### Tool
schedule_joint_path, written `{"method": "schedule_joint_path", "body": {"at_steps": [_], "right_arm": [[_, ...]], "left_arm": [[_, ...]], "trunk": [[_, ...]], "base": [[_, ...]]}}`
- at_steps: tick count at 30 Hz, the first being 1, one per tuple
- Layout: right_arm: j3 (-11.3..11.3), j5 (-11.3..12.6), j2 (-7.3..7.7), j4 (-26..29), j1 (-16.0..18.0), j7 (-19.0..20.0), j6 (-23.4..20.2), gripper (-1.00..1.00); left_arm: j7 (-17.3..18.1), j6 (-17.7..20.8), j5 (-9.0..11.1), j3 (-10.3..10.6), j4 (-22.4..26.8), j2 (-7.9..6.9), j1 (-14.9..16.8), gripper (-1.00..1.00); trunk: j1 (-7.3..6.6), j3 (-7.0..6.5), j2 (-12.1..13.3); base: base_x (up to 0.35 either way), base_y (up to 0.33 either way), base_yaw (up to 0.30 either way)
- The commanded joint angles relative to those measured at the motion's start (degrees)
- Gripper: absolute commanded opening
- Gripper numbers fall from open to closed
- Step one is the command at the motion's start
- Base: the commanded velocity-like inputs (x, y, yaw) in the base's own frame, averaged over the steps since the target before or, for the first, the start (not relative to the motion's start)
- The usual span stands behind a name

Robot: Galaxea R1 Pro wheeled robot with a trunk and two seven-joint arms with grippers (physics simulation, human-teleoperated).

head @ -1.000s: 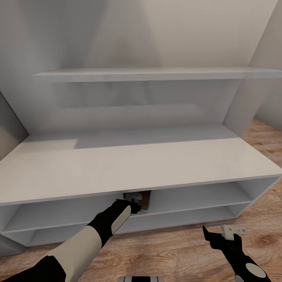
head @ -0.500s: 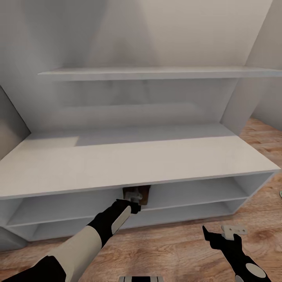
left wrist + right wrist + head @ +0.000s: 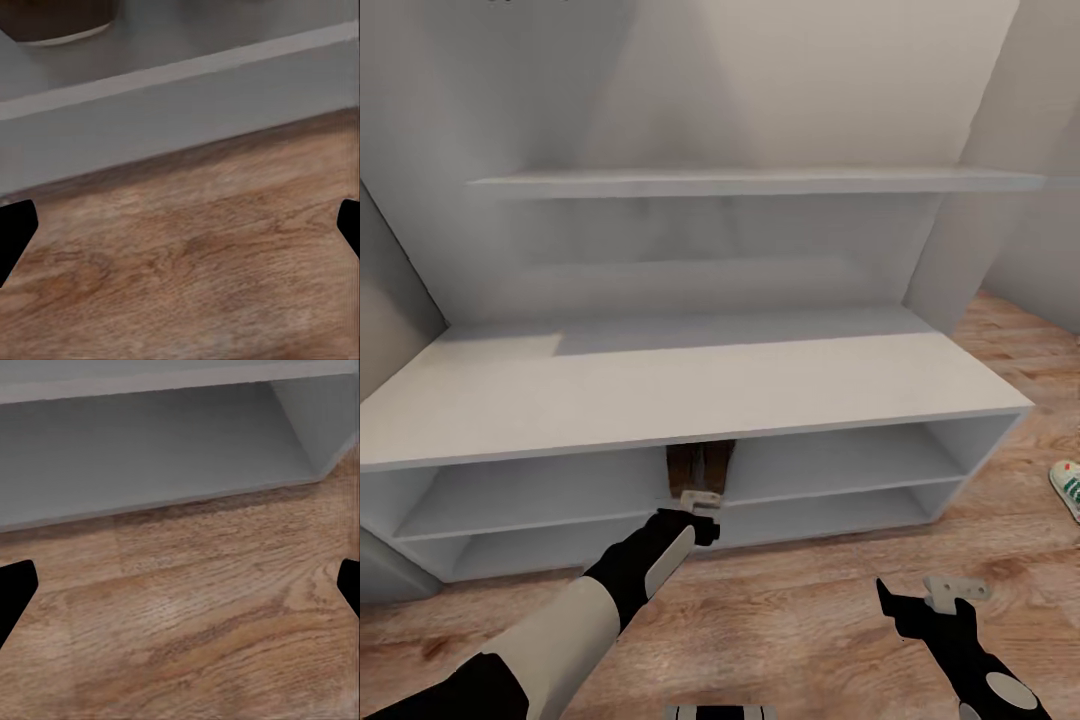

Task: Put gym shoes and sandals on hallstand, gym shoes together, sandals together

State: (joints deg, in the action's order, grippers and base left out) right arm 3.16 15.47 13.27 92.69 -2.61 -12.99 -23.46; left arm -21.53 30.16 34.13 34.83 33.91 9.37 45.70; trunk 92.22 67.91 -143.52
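The left claw [image 3: 698, 514] is spread wide, holding nothing, just before the hallstand [image 3: 690, 395], where 2 brown boots stand on the upper shelf. The right claw [image 3: 935, 598] hangs wide over the corridor floor [image 3: 800, 630]. 1 gym shoe [image 3: 1067, 486] lies on that floor, right of the hallstand.

Left arm [image 3: 600, 600]: black shell with cream panels, ending in a pale grey gripper [image 3: 700, 503]. Right arm [image 3: 970, 665]: black, with a white oval patch at 5 o'clock and a light grey gripper [image 3: 950, 592].

No readable text, label, brand, number or sign appears on the white shoe rack [image 3: 690, 395], the wall shelf [image 3: 760, 182] or the wood floor [image 3: 810, 630].
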Motion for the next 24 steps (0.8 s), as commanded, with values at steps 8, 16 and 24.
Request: {"method": "schedule_joint_path", "body": {"at_steps": [8,16,24], "right_arm": [[0.1,0.0,0.01,0.0,0.1,0.0,0.0,1.00],[-0.2,0.1,-0.05,0.0,2.9,0.4,-2.6,1.00],[0.0,0.3,-0.76,0.0,8.8,1.7,-12.0,1.00]], "left_arm": [[-0.1,-0.1,0.0,-0.2,1.1,-0.25,-1.0,1.00],[-0.6,-0.4,-0.3,-0.5,12.0,-0.57,-8.2,1.00],[-3.8,-0.6,-0.2,-0.6,21.1,-0.80,-14.3,1.00]], "trunk": [[0.00,0.00,0.0],[0.00,0.00,0.0],[0.00,0.00,0.0]], "base": [[-0.317,-0.101,0.000],[-0.181,-0.031,0.000],[-0.036,-0.006,0.000]]}}
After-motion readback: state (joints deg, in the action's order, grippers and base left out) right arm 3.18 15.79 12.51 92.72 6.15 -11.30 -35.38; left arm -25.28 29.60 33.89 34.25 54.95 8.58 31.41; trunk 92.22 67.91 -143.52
